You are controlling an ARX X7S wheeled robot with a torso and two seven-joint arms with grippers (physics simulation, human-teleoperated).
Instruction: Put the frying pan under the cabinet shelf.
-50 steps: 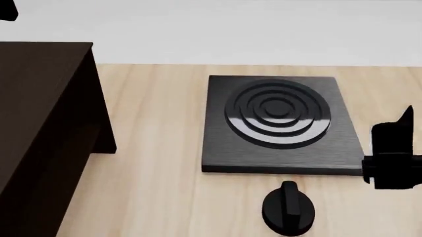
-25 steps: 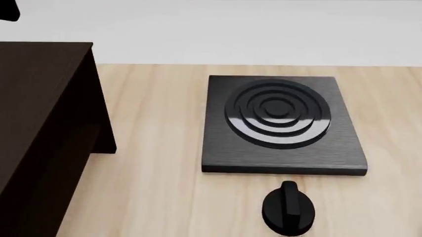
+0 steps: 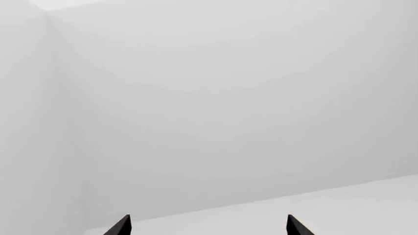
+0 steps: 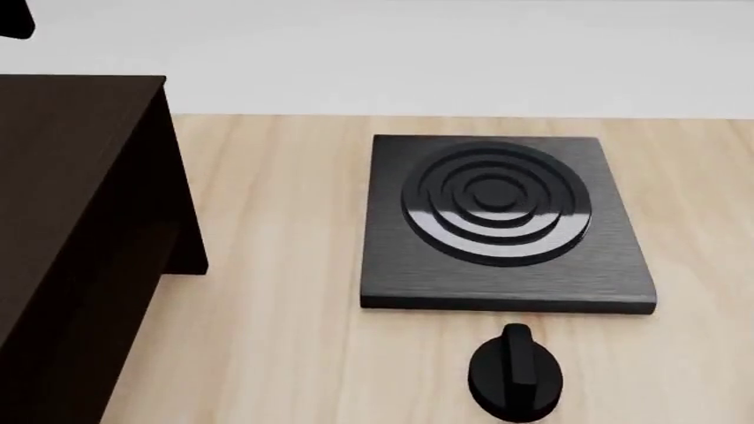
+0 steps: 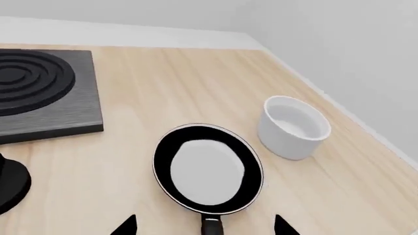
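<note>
The frying pan (image 5: pixel 207 169) shows only in the right wrist view: a round glossy black pan with a thin silvery rim, lying on the wooden table, its handle (image 5: pixel 210 227) pointing toward the camera. My right gripper (image 5: pixel 203 228) is open above the handle, one fingertip (image 5: pixel 125 226) on each side, apart from it. The cabinet shelf (image 4: pixel 73 238), a large dark brown box, fills the left of the head view. My left gripper (image 3: pixel 207 227) is open and empty, facing a blank white wall. Neither gripper shows in the head view.
A square black burner plate (image 4: pixel 507 221) with concentric rings lies mid-table, also in the right wrist view (image 5: pixel 46 93). A black knob (image 4: pixel 515 374) sits in front of it. A white bowl (image 5: pixel 293 127) stands beside the pan near the table's edge.
One second ago the right arm showed at the head view's right edge; it has since moved out of that view. Nothing else has moved.
</note>
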